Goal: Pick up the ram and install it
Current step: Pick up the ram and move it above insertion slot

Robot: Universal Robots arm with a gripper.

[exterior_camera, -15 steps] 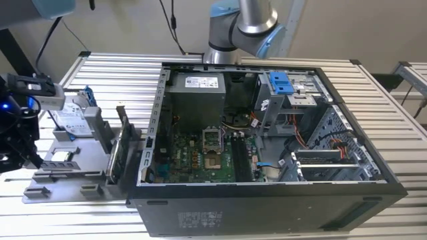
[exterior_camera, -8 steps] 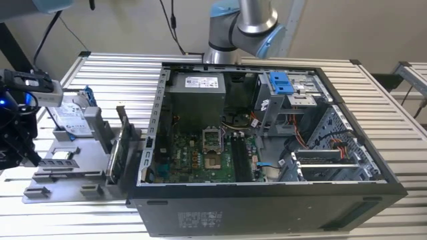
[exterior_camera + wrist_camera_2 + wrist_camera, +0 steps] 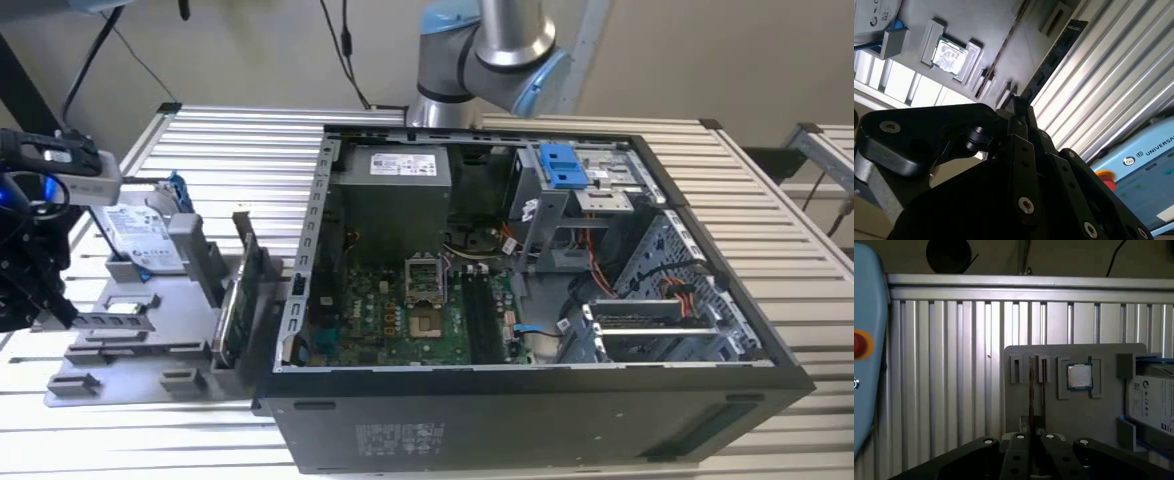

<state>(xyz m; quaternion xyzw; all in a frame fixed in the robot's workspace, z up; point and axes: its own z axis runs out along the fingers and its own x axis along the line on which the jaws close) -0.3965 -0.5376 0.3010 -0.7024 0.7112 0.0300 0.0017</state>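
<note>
Dark and card-thin, the ram [image 3: 1054, 56] is held in the gripper above the gray holder [image 3: 127, 372] on the table [image 3: 787, 240], at 9 o'clock from the computer case [image 3: 534, 430]. The end effector [image 3: 1018, 106] looks clenched on one end. The ram looks light, stiff and easy to break, so hold its flat sides gently.

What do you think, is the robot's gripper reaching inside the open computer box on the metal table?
No. The exterior view shows the gripper over the gray tray, on the exterior view's left of the open computer box on the metal table, not inside it.
</note>
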